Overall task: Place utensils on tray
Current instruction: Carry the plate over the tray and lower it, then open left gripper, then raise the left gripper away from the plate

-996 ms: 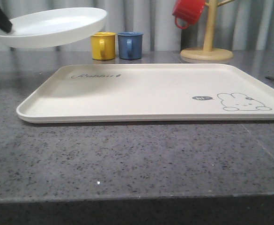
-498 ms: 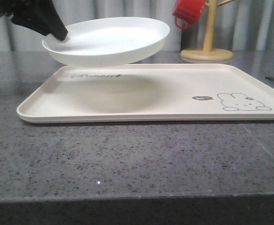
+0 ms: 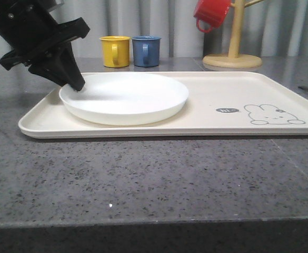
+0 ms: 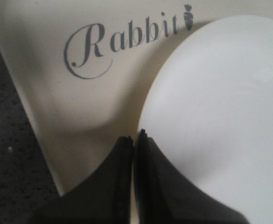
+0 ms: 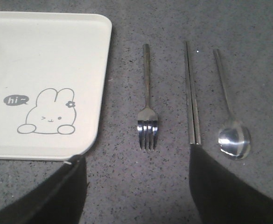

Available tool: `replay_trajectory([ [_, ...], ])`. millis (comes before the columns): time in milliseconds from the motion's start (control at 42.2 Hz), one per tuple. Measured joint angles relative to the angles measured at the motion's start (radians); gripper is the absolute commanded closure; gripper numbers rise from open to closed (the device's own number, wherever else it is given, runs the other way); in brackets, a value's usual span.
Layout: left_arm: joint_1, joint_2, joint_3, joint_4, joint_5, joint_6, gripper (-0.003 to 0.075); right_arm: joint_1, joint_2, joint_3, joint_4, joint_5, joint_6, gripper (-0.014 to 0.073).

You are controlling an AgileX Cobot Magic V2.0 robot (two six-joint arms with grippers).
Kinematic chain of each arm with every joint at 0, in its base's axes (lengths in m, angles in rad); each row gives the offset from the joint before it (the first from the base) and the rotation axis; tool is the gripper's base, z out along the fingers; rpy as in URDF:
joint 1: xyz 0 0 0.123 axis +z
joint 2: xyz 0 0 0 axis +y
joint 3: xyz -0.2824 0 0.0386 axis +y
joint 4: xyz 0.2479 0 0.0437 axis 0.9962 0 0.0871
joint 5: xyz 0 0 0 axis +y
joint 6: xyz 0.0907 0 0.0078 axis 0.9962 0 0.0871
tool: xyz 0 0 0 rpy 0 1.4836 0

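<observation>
The cream tray (image 3: 206, 128) with its "Rabbit" script and rabbit drawing lies on the grey counter. A round white plate (image 3: 125, 97) rests on the tray's left half. My left gripper (image 3: 78, 84) is shut on the plate's left rim, and in the left wrist view (image 4: 135, 136) its jaws pinch that rim beside the script. The utensils lie side by side on the counter just right of the tray (image 5: 43, 56): a fork (image 5: 147, 107), a pair of chopsticks (image 5: 192, 98) and a spoon (image 5: 232, 133). My right gripper (image 5: 135, 156) hovers open over the counter near the fork's tines, holding nothing.
A yellow mug (image 3: 116, 51) and a blue mug (image 3: 146, 50) stand behind the tray. A wooden mug tree (image 3: 232, 58) with a red mug (image 3: 211, 13) hanging on it stands at the back right. Bare speckled counter (image 3: 154, 179) stretches in front of the tray.
My left gripper has carried the plate to the right and down from above the tray's left end. The plate now sits on the tray.
</observation>
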Motion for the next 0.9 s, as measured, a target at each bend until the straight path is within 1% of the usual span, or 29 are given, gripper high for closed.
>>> replay_trajectory([
  [24,0.000,0.000,0.000,0.000,0.000,0.000,0.0484,0.000,0.000,0.000,0.000,0.000,0.000,0.0095],
  [95,0.000,0.000,-0.003,0.000,0.004,0.000,0.0367,0.000,0.000,0.000,0.000,0.000,0.000,0.0095],
  [142,0.000,0.000,-0.005,0.000,0.010,0.000,0.0322,0.000,0.000,0.000,0.000,0.000,0.000,0.0095],
  [190,0.000,0.000,-0.011,0.009,0.017,0.000,0.0300,0.000,0.000,0.000,0.000,0.000,0.000,0.0095],
  [403,0.000,-0.028,-0.077,0.103,0.068,0.000,0.0300,0.000,0.000,0.000,0.000,0.000,-0.002,0.0095],
  [569,-0.029,-0.140,-0.102,0.129,0.081,0.000,0.0300,0.000,0.000,0.000,0.000,0.000,-0.002,0.0095],
  [664,-0.094,-0.211,-0.105,0.166,0.101,0.000,0.0300,0.000,0.000,0.000,0.000,0.000,-0.002,0.0095],
  [735,-0.163,-0.258,-0.105,0.206,0.132,-0.004,0.0300,0.000,0.000,0.000,0.000,0.000,-0.002,0.0095],
  [806,-0.241,-0.303,-0.105,0.252,0.160,-0.034,0.0300,0.000,0.000,0.000,0.000,0.000,-0.002,0.0095],
  [901,-0.334,-0.362,-0.075,0.334,0.148,-0.096,0.0300,0.000,0.000,0.000,0.000,0.000,-0.002,0.0095],
])
